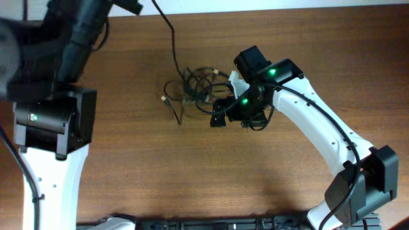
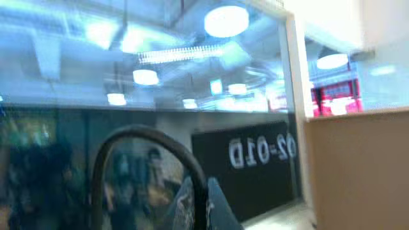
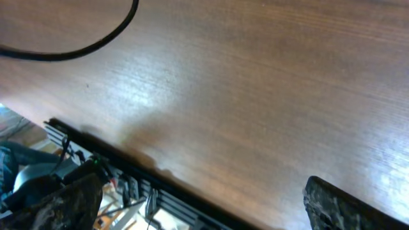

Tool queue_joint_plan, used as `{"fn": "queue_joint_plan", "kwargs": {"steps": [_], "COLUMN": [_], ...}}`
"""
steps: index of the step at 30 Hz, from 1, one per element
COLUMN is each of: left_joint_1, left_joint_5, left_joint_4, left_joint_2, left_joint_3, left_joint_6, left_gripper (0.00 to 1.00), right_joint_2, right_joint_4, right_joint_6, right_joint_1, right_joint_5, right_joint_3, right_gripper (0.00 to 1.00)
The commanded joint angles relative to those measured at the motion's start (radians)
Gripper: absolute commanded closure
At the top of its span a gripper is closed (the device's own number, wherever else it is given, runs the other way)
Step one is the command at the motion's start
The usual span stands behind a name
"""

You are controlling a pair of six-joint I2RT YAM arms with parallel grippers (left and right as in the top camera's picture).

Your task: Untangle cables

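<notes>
**Overhead and wrist views.** The cables (image 1: 195, 89) lay as one knotted bundle near the middle of the tabletop (image 1: 192, 172), with one strand trailing toward the far edge. The right gripper (image 1: 220, 119) stood just beside the bundle, on its right. In the right wrist view its fingers (image 3: 332, 204) were spread wide, with only bare wood between them and nothing held. The left arm (image 1: 77, 38) was held high, well apart from the bundle, its camera facing the room. Whether the left fingers (image 2: 185, 204) were apart or together cannot be told.

**Likely hazards:**
- Closing on several strands at once would tighten the knot.
- A pull by one gripper alone, with the bundle unanchored, would drag the whole bundle across the wood.
- A grasp from this offset could close on nothing.
</notes>
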Motion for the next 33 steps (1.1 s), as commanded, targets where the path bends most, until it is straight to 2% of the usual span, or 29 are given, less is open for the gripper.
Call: {"fn": "queue_joint_plan", "kwargs": {"steps": [1,5,7,9,10,13,15,16,17,21,22,23,25,26,28,30,33], "left_joint_1": [0.003,0.003,0.003,0.003,0.003,0.003,0.003,0.003,0.003,0.005,0.005,0.005,0.005,0.005,0.005,0.005,0.005], "left_joint_5": [-0.048,-0.088,-0.108,-0.141,-0.175,-0.254,-0.256,-0.306,-0.343,-0.396,-0.396,-0.396,-0.396,-0.396,-0.396,-0.396,-0.395], "left_joint_4": [0.146,0.239,0.186,0.071,-0.014,-0.16,-0.188,-0.19,-0.2,-0.259,-0.257,-0.253,-0.253,-0.253,-0.214,-0.084,0.092], "left_joint_2": [-0.013,-0.013,-0.013,-0.012,-0.005,0.018,0.02,0.02,0.02,0.02,0.02,0.02,0.02,0.02,0.02,0.003,-0.031], "left_joint_3": [0.014,0.014,0.014,0.014,0.014,0.014,0.014,0.014,0.014,0.014,0.014,0.014,0.014,0.014,0.014,0.014,0.014], "left_joint_6": [0.061,0.062,0.099,0.185,0.216,0.214,0.2,0.2,0.2,0.2,0.2,0.2,0.2,0.2,0.2,0.2,0.2], "left_gripper": [1.0,1.0,1.0,1.0,1.0,1.0,1.0,1.0,1.0,1.0,1.0,1.0,1.0,1.0,1.0,1.0,1.0], "right_joint_2": [0.003,0.003,0.003,0.003,0.003,0.006,0.014,0.032,0.045,0.143,0.18,0.202,0.224,0.222,0.216,0.216,0.216], "right_joint_4": [0.013,0.023,0.032,0.041,0.056,0.137,0.263,0.346,0.376,0.447,0.452,0.457,0.448,0.417,0.27,0.09,0.021], "right_joint_6": [0.005,0.005,0.005,0.011,0.07,0.141,0.176,0.283,0.329,0.353,0.352,0.352,0.332,0.333,0.338,0.39,0.384], "right_joint_1": [0.005,0.005,0.005,0.005,0.005,0.035,0.088,0.124,0.143,0.192,0.192,0.192,0.189,0.184,0.146,0.062,-0.048], "right_joint_5": [0.013,0.013,0.013,0.012,0.01,-0.005,-0.001,0.046,0.074,0.093,0.093,0.092,0.112,0.164,0.289,0.444,0.446], "right_joint_3": [0.005,0.005,0.005,0.005,0.005,0.005,0.0,-0.001,-0.001,-0.001,-0.001,-0.001,-0.001,-0.001,0.002,0.001,0.001], "right_gripper": [0.02,0.02,0.02,0.02,0.02,0.02,0.02,0.02,0.02,0.01,0.12,0.32,0.84,0.96,0.96,0.96,0.94]}}
